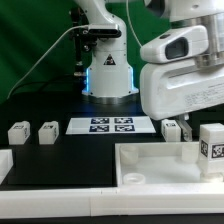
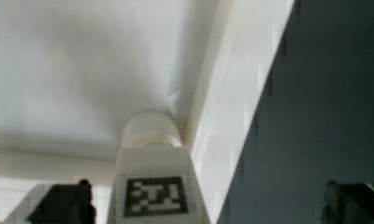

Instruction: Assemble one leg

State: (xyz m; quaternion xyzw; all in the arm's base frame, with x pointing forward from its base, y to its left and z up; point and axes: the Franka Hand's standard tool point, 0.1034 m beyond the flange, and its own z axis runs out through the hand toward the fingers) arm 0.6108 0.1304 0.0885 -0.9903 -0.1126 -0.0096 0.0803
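Between the fingers [image 2: 59, 203], which stood well apart and clamped on nothing, I saw the leg [image 2: 154, 175]. Its tag faced the wrist camera, and it touched neither finger. Behind it lay the white tray [image 2: 59, 80]. On the exterior view's left of the marker board [image 1: 110, 125], two small white blocks [image 1: 47, 131] sat on the tabletop [image 1: 70, 150], well apart from the arm. I judged the job partly done. The leg was lined up but not yet gripped, and gripping it and screwing it tight in the tray both remained to be done.
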